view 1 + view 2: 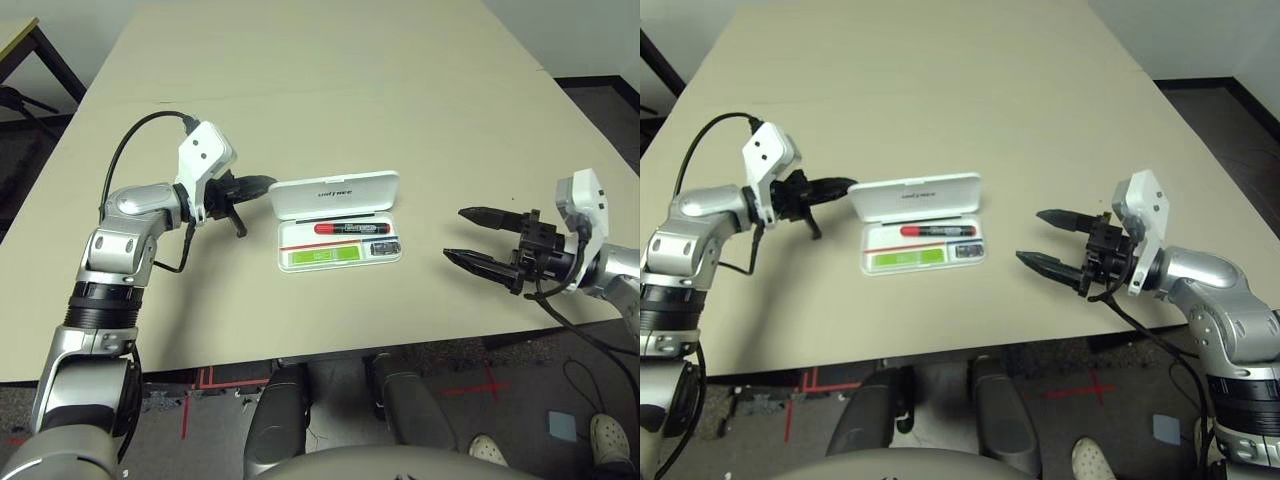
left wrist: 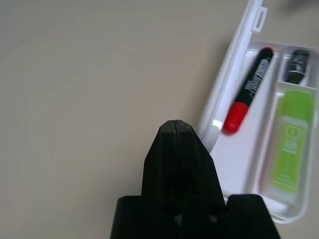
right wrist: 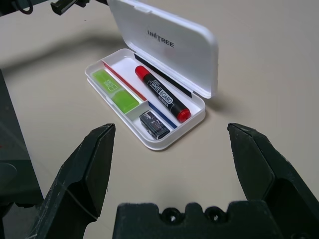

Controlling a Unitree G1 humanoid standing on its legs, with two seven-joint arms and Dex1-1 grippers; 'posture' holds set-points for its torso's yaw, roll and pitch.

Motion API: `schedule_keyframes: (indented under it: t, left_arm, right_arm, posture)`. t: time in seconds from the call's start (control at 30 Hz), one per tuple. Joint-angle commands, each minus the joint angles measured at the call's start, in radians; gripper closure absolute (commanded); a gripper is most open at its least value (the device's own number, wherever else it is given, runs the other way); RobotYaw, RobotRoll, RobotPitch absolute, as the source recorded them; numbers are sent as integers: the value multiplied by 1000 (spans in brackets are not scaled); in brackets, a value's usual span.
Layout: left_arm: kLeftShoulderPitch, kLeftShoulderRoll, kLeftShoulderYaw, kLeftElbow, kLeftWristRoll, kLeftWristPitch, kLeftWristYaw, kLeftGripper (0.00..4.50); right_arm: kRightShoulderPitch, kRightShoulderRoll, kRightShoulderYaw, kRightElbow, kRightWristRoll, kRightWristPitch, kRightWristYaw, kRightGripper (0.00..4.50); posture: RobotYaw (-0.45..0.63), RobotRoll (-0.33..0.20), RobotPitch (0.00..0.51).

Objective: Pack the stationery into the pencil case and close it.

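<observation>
Red marker (image 1: pixel 346 229) lies lengthwise in open pencil case (image 1: pixel 338 243); left jaws pressed together, right spread.

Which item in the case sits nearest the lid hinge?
The red marker, lying along the hinge side; the lime-green stick and small dark piece sit toward the front.

I read "UNITREE" in black on the raised lid of the pencil case (image 3: pixel 169 47), and "WHITE BOARD MARKER" along the marker (image 3: pixel 162 93) lying inside.
</observation>
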Motion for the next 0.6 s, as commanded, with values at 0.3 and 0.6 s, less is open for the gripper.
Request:
schedule_keyframes:
  t: [0.3, 0.6]
  left_arm:
    - [113, 43, -81, -121, 6, -53, -110, 4471]
    - [148, 56, -145, -119, 76, -118, -97, 4471]
  right_arm:
    - [11, -30, 20, -5, 8, 26, 21, 0]
    - [20, -55, 23, -14, 22, 54, 41, 0]
  posture:
    - [-145, 0, 178]
    - [-146, 0, 182]
